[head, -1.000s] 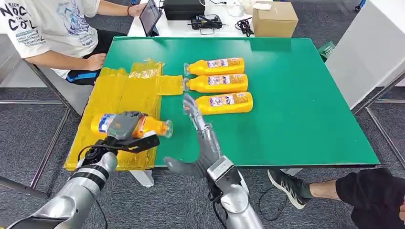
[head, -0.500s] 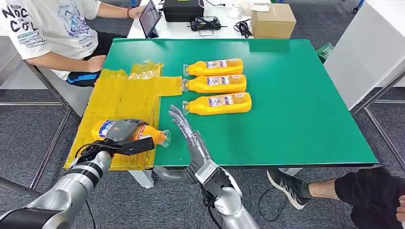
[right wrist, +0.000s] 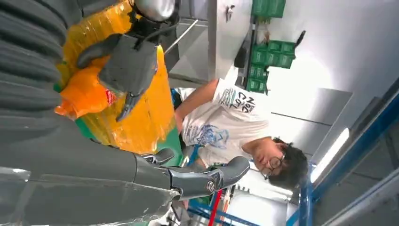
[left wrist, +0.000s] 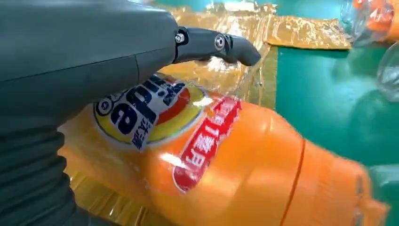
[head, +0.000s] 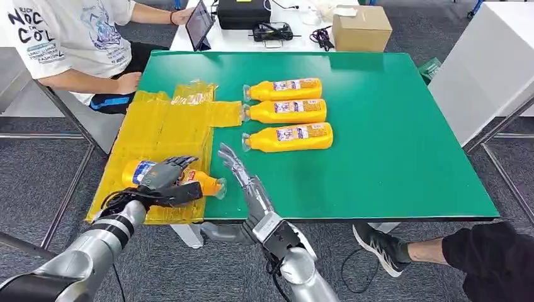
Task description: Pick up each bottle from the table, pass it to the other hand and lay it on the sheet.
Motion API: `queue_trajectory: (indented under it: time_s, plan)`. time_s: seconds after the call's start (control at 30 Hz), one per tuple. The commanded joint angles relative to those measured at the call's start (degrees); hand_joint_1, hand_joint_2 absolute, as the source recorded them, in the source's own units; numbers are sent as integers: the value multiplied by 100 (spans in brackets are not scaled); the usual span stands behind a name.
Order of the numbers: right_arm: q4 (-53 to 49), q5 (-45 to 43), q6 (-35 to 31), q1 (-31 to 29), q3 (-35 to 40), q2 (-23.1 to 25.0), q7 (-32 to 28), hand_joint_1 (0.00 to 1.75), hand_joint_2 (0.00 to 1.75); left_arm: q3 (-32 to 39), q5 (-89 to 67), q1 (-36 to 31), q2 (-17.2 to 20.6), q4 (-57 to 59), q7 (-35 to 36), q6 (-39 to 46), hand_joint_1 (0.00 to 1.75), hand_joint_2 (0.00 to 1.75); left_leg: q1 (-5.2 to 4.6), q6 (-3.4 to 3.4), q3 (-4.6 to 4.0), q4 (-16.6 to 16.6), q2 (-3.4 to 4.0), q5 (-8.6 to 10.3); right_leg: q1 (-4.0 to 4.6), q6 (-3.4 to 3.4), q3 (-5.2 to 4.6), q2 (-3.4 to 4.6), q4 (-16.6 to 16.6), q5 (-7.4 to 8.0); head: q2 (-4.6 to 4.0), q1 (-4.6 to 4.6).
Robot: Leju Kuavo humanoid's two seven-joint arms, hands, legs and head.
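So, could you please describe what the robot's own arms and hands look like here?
Both arms are silver metal tubes with black bands near the wrists and thin black cables looping alongside. The left hand has a grey shell with darker grey fingers. The right hand looks the same: long, slim, jointed grey fingers, a thick grey thumb and a ribbed grey cover.

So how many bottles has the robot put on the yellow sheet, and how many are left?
One is just being released. The left hand is letting go of one orange bottle on the near end of the yellow sheet, so its hand-over looks done. The right hand is open beside it. Three bottles wait in a row on the green table.
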Motion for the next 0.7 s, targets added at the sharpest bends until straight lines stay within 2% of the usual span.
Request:
queue_trajectory:
  time_s: [0.03,0.33,0.4,0.43,0.53,0.57,0.6,0.67,0.7]
  plan:
    - [506,-27,10,-242,169,-126,4,0,175,-69,270,222,-20,457,-96,-455,0,0,0,-5,29,-10,17,-3,1,-8,23,17,-9,1,0,2]
    - [858,-46,36,-408,210,-68,-11,0,175,241,1702,333,-34,224,-636,-1550,0,0,0,-5,56,-13,18,-3,0,-10,53,21,-12,2,0,0]
    - [832,-46,25,-385,197,-61,-10,0,175,336,1974,416,-155,35,-705,-1284,0,0,-1,-5,60,-15,19,-3,0,-10,57,22,-14,3,0,0]
    - [765,-35,-27,-321,147,-44,-10,0,175,522,2173,470,-361,-135,-669,-787,0,0,1,-8,64,-20,26,-2,2,-14,58,28,-20,6,0,2]
    - [542,129,-260,-171,70,-14,19,0,175,1234,1929,615,-1224,-1547,15,1935,0,0,3,-6,48,-13,-18,3,4,-12,56,-17,-16,-2,0,0]
    - [465,155,-280,-180,111,-7,50,0,175,1459,1715,772,-1347,-2330,320,2176,0,0,-1,-1,38,-2,-33,4,-1,-4,45,-31,-5,-6,0,0]
    - [420,159,-293,-181,137,-5,100,0,175,1559,1523,930,-1364,-2937,604,1811,0,0,5,-1,18,9,-56,4,5,-7,35,-55,0,-11,0,4]
    - [378,138,-322,-138,190,12,175,0,175,2381,1505,1289,-1696,-3994,487,2038,0,0,6,0,-1,16,-20,2,5,-5,4,-19,6,-3,0,0]
    - [384,132,-339,-134,218,8,183,0,175,2548,1439,1394,-1746,-4249,419,1888,0,0,8,-1,-10,25,-8,-8,8,-6,-6,-10,11,-5,0,6]
